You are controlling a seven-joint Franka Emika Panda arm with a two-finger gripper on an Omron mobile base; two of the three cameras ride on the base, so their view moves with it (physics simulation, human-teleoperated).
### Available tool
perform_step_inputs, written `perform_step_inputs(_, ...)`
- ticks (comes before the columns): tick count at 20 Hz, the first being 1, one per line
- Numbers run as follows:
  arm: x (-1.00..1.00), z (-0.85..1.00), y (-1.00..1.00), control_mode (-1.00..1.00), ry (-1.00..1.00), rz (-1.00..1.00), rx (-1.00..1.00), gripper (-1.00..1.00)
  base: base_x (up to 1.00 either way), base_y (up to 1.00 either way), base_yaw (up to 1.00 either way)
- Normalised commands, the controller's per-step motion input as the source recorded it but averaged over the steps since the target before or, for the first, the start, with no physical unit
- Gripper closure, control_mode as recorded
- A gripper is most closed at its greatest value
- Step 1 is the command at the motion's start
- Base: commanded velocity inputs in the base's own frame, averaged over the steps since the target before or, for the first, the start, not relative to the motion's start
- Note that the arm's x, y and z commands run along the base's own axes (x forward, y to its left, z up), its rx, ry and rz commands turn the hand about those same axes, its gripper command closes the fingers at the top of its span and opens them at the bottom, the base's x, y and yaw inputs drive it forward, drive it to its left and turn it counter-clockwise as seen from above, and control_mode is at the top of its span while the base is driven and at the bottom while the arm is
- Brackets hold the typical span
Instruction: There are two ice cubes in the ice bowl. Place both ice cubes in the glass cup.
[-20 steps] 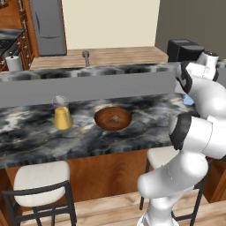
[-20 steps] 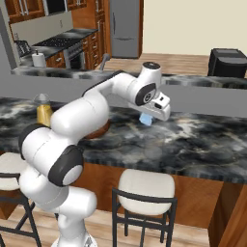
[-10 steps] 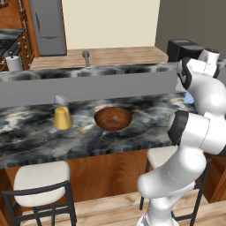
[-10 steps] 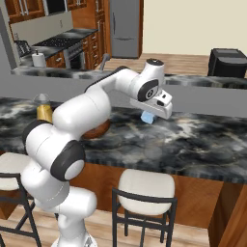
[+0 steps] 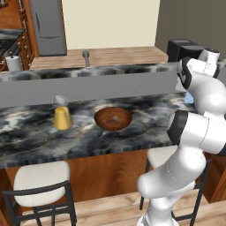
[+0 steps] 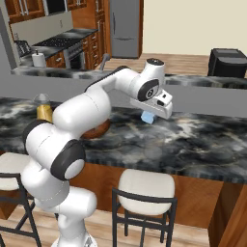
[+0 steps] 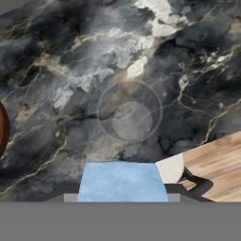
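My gripper [image 6: 149, 115] is shut on a pale blue ice cube [image 6: 148, 117] and hangs just above the dark marble counter [image 6: 202, 140], right of the ice bowl [image 5: 113, 119]. In the hand view the ice cube [image 7: 123, 181] sits between the fingers at the bottom, with the bowl's rim [image 7: 2, 129] at the left edge. A small pale speck [image 5: 115, 118], seemingly another ice cube, lies in the bowl. A carafe, yellow-orange in its lower part, stands left of the bowl, well away from the hand. In the right base view my arm hides most of the bowl [image 6: 99, 130].
The glass cup, a faint translucent round outline [image 7: 130, 112], stands on the counter straight under the hand. A raised grey ledge [image 5: 88, 86] runs behind the counter. Stools [image 6: 144, 185] stand along the front edge. A black appliance [image 5: 187, 48] sits at the back right.
The hand with the cube has barely shifted, a trace to the right. Bowl and glass stay put.
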Motion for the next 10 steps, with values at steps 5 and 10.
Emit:
perform_step_inputs(5,0.30,0.00,0.00,-1.00,0.00,0.00,0.00,1.00,0.00,0.00,0.00)
perform_step_inputs(10,0.36,0.00,-0.01,-1.00,0.00,0.00,0.00,1.00,0.00,0.00,0.00)
